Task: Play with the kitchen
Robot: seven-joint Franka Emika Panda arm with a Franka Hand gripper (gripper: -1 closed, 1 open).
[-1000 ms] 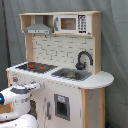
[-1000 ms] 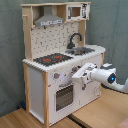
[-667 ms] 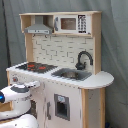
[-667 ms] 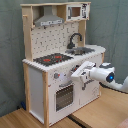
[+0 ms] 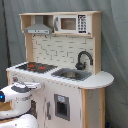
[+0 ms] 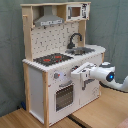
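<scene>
The kitchen [image 5: 65, 50] is a white and light-wood toy unit seen in both exterior views. It has a black stovetop [image 5: 36, 66] with red burners, a black faucet [image 5: 83, 59] over a sink [image 5: 71, 74], and a hood [image 5: 39, 28] beside a microwave [image 5: 72, 23]. In the second exterior view the oven door [image 6: 64, 96] sits below the stovetop [image 6: 52, 59]. My gripper [image 6: 76, 75] is close against the kitchen's front panel, just below the counter edge and above the oven door. In the first exterior view the gripper [image 5: 35, 86] points at the front from the left.
A grey curtain [image 5: 115, 50] hangs behind the kitchen. The kitchen stands on a wooden surface [image 6: 30, 120]. My white arm [image 6: 112, 77] reaches in from the second exterior view's right and fills the first exterior view's lower left corner [image 5: 15, 107].
My gripper has edged slightly closer to the kitchen's front panel. The kitchen itself looks unchanged.
</scene>
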